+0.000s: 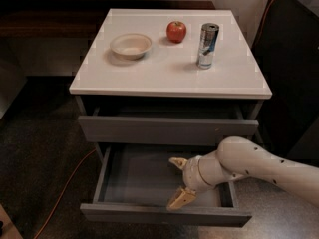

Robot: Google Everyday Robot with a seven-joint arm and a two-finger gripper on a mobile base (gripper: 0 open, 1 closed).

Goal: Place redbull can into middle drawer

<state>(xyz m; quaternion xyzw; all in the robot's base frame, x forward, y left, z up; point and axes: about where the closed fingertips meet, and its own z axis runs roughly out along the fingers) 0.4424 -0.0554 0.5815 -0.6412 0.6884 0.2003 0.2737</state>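
The redbull can (207, 46) stood upright on the white table (149, 78), towards its right side, with a red apple (176, 31) near it to the left and a pale bowl (130, 45) further left. Below the tabletop, the middle drawer (164, 214) was pulled well out, its grey inside bare. The end effector (178, 180) hung over the right part of that drawer, just inside its front edge, its two fingers (180, 199) spread wide with nothing between them. The drawer above (164, 129) was slightly ajar. An orange cable (65, 183) lay on the dark floor to the left.
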